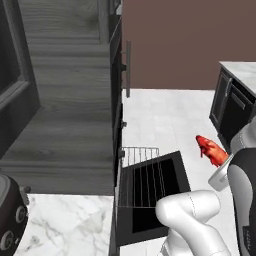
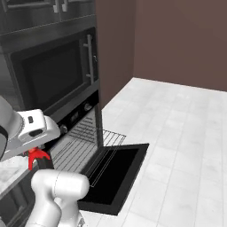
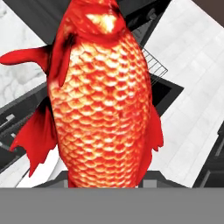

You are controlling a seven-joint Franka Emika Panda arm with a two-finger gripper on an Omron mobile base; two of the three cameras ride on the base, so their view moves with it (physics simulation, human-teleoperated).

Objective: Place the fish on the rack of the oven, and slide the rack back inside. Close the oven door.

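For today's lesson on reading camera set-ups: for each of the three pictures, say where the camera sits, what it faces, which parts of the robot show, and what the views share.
Left base view: behind the arm to its left, looking down at the open oven door and pulled-out rack; white arm links at lower right, fish held above the floor.
Right base view: behind to the right, facing the oven, rack and door; arm at lower left.
Hand view: on the hand, looking along it at the fish.
Shared: fish, rack, door.
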